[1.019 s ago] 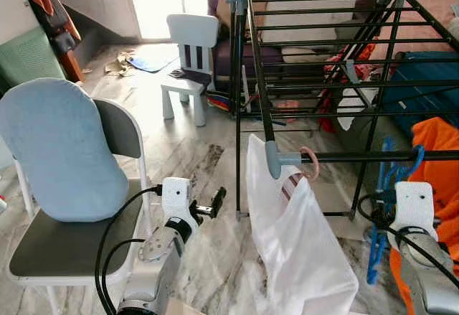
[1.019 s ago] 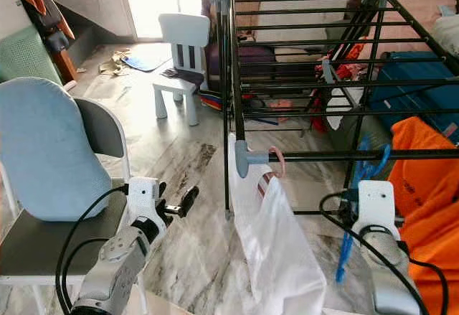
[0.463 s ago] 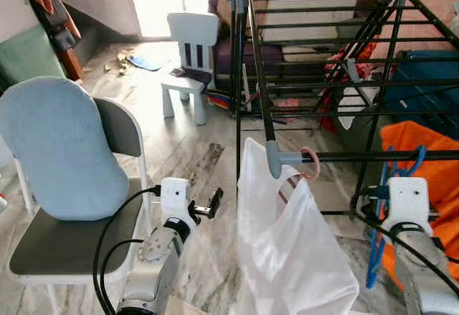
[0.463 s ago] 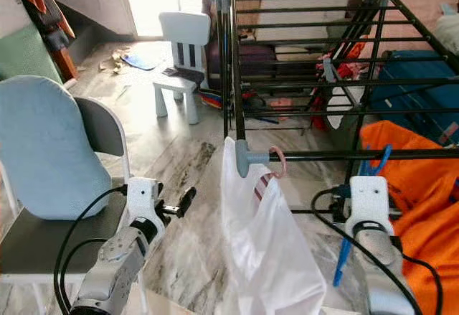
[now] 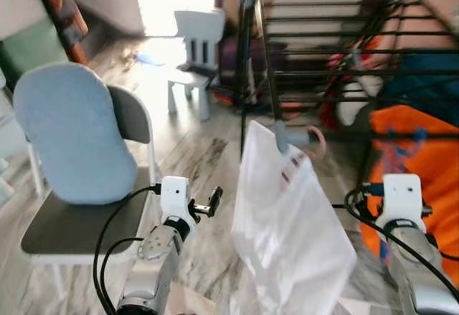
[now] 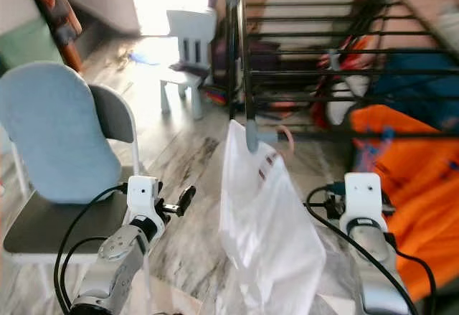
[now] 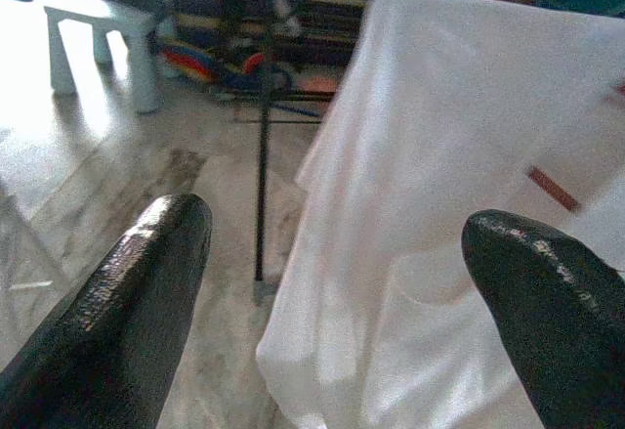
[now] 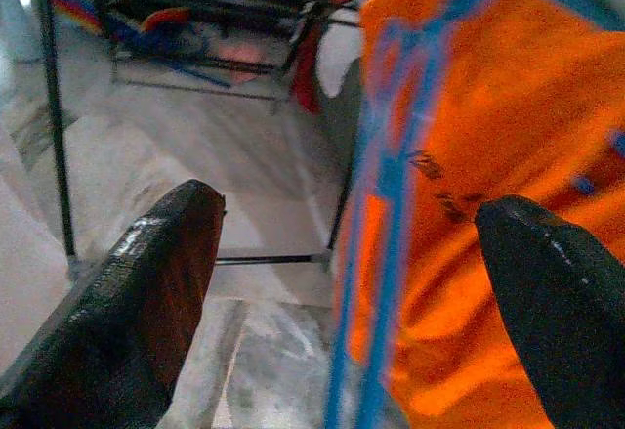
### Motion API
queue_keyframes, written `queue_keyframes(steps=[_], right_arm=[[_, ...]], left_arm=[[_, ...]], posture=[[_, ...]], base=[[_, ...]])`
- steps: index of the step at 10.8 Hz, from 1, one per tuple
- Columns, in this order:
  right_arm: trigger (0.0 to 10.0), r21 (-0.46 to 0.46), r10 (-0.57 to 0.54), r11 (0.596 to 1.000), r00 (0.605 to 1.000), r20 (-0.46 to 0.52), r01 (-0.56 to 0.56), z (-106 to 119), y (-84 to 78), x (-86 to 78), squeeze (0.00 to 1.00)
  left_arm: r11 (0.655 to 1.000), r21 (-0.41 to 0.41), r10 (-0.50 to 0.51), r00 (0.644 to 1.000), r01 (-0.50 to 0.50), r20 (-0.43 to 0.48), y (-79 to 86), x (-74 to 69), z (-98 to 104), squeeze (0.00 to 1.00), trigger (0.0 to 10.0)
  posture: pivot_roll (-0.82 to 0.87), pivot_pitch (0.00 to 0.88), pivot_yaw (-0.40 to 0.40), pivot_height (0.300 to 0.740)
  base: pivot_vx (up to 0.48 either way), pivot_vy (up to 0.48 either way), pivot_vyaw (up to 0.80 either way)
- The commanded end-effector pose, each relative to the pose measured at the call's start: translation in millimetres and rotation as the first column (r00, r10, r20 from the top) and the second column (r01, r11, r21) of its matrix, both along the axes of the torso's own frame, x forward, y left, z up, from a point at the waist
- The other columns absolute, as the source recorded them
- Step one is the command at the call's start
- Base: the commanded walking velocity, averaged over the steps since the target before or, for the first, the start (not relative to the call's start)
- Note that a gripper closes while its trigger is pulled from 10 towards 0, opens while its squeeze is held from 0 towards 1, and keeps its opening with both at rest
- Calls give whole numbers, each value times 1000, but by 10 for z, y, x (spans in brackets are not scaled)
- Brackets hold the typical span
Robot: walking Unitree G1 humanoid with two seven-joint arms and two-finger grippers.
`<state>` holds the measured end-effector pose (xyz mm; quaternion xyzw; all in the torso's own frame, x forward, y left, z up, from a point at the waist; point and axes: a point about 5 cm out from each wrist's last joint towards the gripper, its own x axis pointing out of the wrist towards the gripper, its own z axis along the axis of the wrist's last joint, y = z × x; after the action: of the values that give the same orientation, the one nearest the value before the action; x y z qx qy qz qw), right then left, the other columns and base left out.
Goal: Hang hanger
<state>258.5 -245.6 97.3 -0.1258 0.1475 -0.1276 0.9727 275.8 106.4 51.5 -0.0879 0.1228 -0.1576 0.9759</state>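
Hanging on the black drying rack (image 5: 337, 35): a blue hanger (image 8: 386, 185) with an orange cloth (image 8: 488, 136) behind it, just beside the right gripper (image 8: 342, 282), blurry in the head views. Fingers (image 8: 146, 282) spread wide, pinching nothing, with the hanger between them but not touched. Looks like the hanging step is about finished, though hard to be sure of the hook on the bar. Next to that, a pink hanger (image 5: 315, 141) on the front bar with a white shirt (image 5: 290, 222) on it. Left gripper (image 5: 208, 204) low by the blue-backed chair (image 5: 72, 135), fingers (image 7: 127, 292) spread too, holding nothing. Next move, probably: pull the right arm back gently, without bumping the blue hanger off.
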Motion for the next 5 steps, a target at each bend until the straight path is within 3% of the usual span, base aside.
queue_keyframes(steps=[1,5], right_arm=[[10000,-20,9,1000,1000,16,-8,41,11,25,4],[10000,-18,37,999,998,46,-36,87,110,156,0]], left_arm=[[1000,10,0,1000,0,-2,-15,7,0,0,10000],[1000,16,16,1000,-16,4,-4,30,5,0,10000]], posture=[[-231,0,26,740],[-220,0,27,740]], base=[[-330,0,0],[-327,0,0]])
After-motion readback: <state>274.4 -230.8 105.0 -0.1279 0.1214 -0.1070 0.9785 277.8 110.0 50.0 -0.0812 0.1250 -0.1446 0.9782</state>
